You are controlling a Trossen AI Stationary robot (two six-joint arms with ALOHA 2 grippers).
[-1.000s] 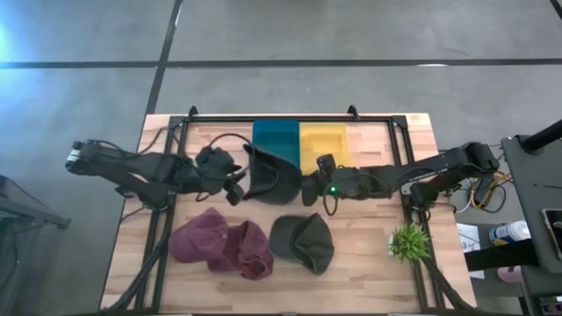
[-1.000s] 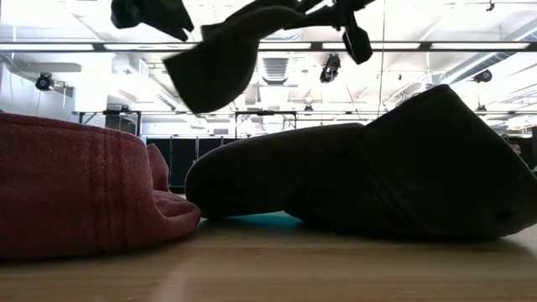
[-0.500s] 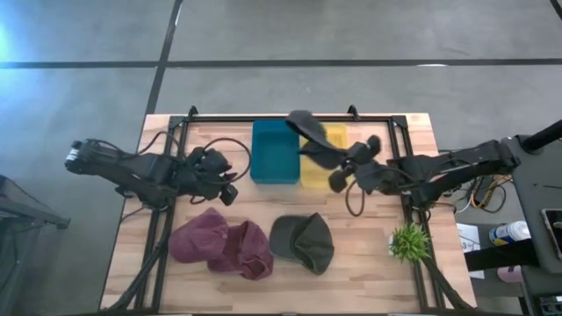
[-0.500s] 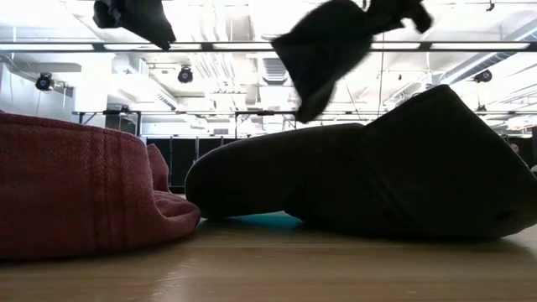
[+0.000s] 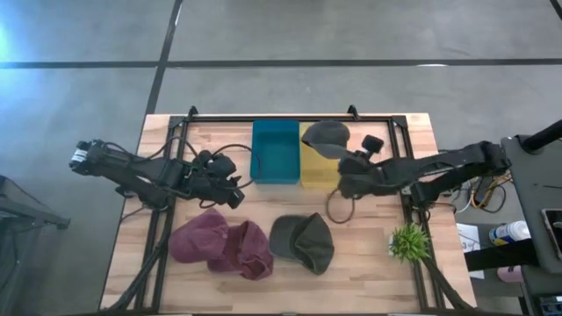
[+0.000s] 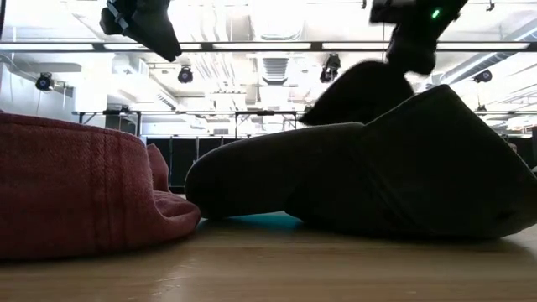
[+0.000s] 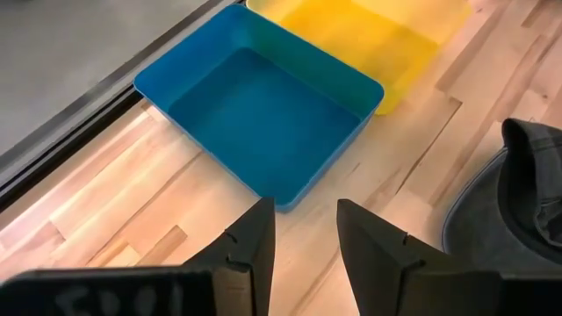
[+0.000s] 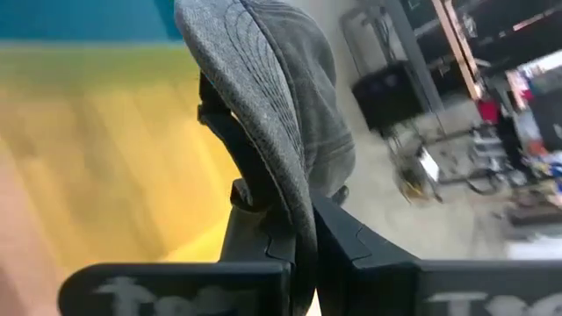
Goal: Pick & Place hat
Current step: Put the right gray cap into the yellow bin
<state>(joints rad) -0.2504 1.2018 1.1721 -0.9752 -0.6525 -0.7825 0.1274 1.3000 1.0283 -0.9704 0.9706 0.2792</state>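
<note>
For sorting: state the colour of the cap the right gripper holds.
Grey: the stitched fabric cap, pinched in the right gripper over the yellow bin, shows best in the right wrist view.

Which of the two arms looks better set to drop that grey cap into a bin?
The right one, probably. Its gripper already has its jaws shut on the grey cap, right over the yellow bin. The left gripper is open, holds nothing, and sits beside the blue bin.

Grey concrete floor (image 5: 263, 35) with dark seams, bright ceiling strip lights (image 6: 252, 46), black racks (image 8: 395, 88) beyond
</note>
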